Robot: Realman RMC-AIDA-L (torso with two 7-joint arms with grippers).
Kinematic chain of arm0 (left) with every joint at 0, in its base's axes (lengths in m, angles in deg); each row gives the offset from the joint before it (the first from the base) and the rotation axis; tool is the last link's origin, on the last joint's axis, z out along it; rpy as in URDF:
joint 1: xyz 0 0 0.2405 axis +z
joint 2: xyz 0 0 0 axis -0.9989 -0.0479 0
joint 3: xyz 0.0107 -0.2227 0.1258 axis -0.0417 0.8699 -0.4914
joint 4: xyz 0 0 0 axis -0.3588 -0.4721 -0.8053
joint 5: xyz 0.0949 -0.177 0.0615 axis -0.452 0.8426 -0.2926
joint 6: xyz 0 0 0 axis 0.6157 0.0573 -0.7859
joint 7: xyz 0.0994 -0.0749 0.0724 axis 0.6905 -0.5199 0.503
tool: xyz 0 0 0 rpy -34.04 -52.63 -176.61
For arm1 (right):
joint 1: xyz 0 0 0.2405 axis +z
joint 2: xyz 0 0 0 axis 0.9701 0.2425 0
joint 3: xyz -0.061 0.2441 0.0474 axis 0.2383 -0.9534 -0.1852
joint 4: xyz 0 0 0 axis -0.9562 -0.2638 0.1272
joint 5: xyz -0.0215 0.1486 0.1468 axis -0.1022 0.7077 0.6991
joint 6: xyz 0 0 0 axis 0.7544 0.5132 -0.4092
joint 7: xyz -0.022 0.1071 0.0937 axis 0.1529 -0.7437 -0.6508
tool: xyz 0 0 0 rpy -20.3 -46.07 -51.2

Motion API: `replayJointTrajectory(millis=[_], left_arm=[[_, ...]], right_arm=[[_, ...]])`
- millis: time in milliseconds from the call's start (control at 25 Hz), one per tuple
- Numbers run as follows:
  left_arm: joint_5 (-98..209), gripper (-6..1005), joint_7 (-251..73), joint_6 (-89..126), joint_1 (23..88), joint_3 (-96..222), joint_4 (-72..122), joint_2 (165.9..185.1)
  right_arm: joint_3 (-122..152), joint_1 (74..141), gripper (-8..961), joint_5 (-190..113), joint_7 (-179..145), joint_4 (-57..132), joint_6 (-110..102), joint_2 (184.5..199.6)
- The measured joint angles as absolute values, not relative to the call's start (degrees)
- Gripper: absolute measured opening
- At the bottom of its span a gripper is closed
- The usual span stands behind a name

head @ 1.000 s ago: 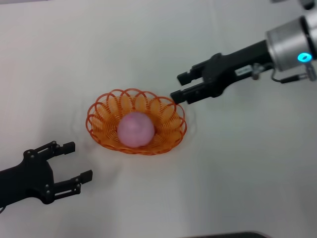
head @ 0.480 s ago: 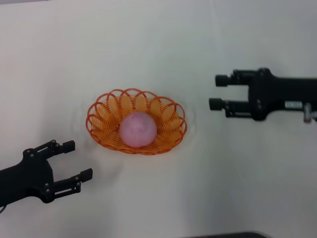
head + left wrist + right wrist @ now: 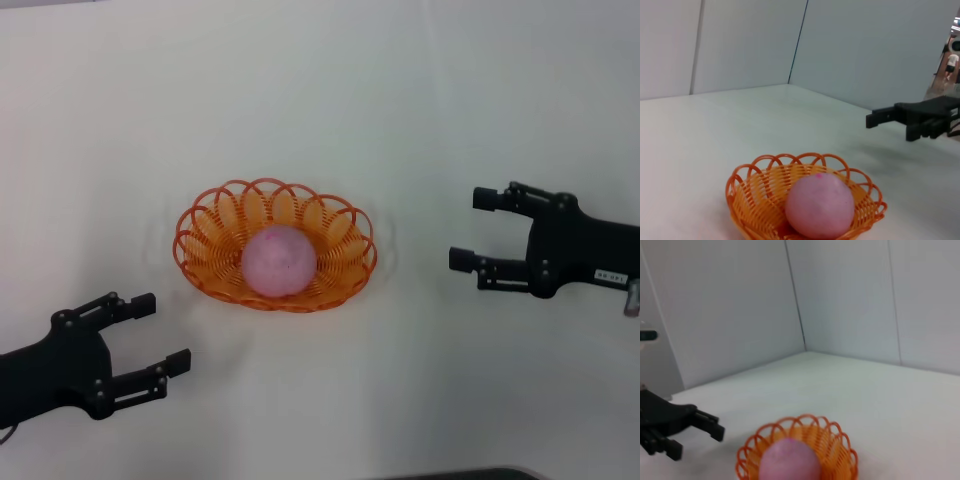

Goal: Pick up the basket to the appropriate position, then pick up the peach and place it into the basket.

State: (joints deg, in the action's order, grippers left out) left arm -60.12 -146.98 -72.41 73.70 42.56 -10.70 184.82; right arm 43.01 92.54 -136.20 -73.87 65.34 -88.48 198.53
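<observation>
Head view: the peach (image 3: 279,261) is sitting inside the basket (image 3: 215,230) on the white surface (image 3: 320,100). The right claw (image 3: 467,229) and left claw (image 3: 165,333), both spread and empty, are flanking it, well apart.

Both matte-black end effectors, left end effector (image 3: 150,349) and right end effector (image 3: 479,230), show small screws.

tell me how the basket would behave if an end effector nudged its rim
The basket is woven plastic, so probably light and likely to slide on the smooth table. Its scalloped rim may flex. The round peach inside could roll and shift.
</observation>
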Motion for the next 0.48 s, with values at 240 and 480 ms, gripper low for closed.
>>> replayJointTrajectory(millis=[240,480], left_arm=[[-60.2,828,-147.0,-72.4,73.9,42.3,-9.7,184.85],[-60.3,828,-147.0,-72.4,74.0,42.2,-9.6,184.88]], right_arm=[[43.8,92.6,881,-138.1,-73.3,64.0,-84.9,198.70],[43.7,93.3,946,-139.5,-69.5,62.2,-84.3,198.84]])
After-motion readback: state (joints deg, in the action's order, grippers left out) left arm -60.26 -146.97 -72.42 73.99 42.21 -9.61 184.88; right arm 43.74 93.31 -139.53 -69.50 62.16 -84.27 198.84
